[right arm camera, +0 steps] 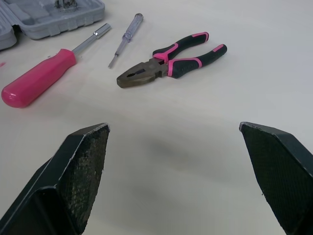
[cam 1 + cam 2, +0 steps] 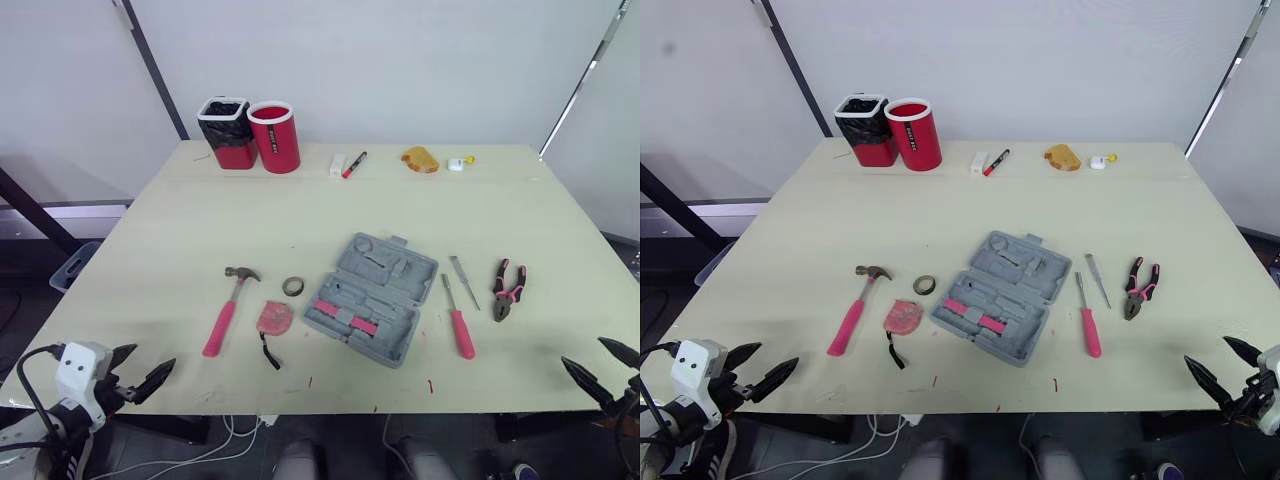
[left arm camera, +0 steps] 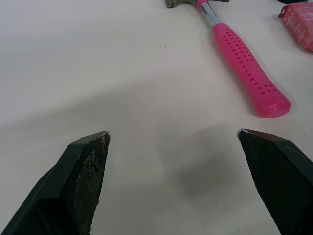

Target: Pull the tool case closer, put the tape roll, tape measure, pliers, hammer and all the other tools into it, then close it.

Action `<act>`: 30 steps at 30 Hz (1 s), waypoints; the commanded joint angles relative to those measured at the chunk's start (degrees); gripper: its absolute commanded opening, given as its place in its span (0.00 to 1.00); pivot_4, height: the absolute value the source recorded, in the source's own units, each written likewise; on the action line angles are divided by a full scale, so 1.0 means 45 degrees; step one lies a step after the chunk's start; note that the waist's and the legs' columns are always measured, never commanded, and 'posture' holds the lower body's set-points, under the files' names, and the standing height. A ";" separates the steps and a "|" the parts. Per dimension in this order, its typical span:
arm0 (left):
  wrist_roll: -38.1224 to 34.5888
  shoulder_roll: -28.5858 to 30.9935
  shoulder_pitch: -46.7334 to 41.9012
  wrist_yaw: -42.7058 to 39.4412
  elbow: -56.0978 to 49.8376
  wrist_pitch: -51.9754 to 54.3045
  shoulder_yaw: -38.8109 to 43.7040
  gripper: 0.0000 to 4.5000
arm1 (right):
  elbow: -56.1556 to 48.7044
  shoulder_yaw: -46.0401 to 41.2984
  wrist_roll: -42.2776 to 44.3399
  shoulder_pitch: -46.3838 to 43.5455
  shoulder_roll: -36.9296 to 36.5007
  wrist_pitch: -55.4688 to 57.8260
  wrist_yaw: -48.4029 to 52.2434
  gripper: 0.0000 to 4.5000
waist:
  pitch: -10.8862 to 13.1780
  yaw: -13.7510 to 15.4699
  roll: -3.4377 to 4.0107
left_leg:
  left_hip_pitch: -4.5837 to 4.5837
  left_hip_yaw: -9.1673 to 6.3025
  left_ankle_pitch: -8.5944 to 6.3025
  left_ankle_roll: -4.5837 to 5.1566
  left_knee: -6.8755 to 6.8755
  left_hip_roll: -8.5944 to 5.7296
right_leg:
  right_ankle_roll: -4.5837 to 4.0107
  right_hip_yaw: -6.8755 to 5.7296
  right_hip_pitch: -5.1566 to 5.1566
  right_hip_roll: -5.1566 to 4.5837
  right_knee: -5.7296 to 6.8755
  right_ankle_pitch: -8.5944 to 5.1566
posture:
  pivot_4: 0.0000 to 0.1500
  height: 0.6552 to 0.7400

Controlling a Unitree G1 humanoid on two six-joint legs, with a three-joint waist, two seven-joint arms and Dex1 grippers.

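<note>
Grey case (image 2: 372,298) lies open, central on the bench (image 2: 180,210), a pink-handled tool (image 2: 352,321) inside, its other pieces hard to make out. Hammer (image 2: 226,305), tape measure (image 2: 274,319) and tape roll (image 2: 292,286) lie left of it, pliers (image 2: 508,288) right. Left pincer (image 2: 153,356) and right pincer (image 2: 582,350) gape, empty.

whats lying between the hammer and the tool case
Two things lie between the hammer and the tool case: the tape roll and, nearer the robot, the pink tape measure. The left eye view shows it plainly.
</note>
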 commanded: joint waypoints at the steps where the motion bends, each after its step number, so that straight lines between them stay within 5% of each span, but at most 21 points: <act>1: -0.0030 0.0288 -0.0340 -0.0116 0.0395 -0.0342 0.0340 0.99 | -0.0709 -0.0368 0.0203 0.0066 0.0007 0.0156 -0.0178 1.00 | 0.0000 0.0000 0.0000 | 0.0001 0.0001 0.0000 0.0000 0.0000 0.0000 | 0.0000 0.0000 0.0000 0.0000 0.0000 0.0000 | 1.00 1.00; 13: 0.0013 0.0335 -0.1127 -0.0338 0.1612 -0.0996 0.0309 0.99 | -0.1318 -0.0357 0.0147 0.0178 0.0268 0.0495 -0.0478 1.00 | -0.0011 0.0002 -0.0015 | 0.0010 0.0010 0.0000 0.0000 -0.0015 0.0001 | 0.0003 0.0004 0.0000 0.0001 -0.0001 0.0002 | 1.00 1.00; 19: -0.0698 0.0779 -0.1730 -0.1917 0.1155 -0.0017 0.0091 0.99 | -0.2171 -0.0084 0.0306 0.0324 0.0422 0.1262 -0.0710 1.00 | -0.0015 0.0010 -0.0022 | 0.0011 0.0012 0.0000 0.0000 -0.0016 0.0000 | 0.0002 0.0004 0.0000 0.0001 -0.0001 0.0002 | 1.00 1.00; 30: 0.0301 0.1264 -0.5965 -0.3575 0.0858 0.0784 -0.2739 0.99 | -0.5290 0.1184 0.0261 -0.0459 0.0346 0.4233 -0.2179 1.00 | -0.0018 0.0060 -0.0025 | -0.0003 0.0002 0.0001 -0.0001 -0.0020 -0.0006 | 0.0043 0.0002 -0.0002 0.0006 -0.0004 0.0025 | 1.00 1.00</act>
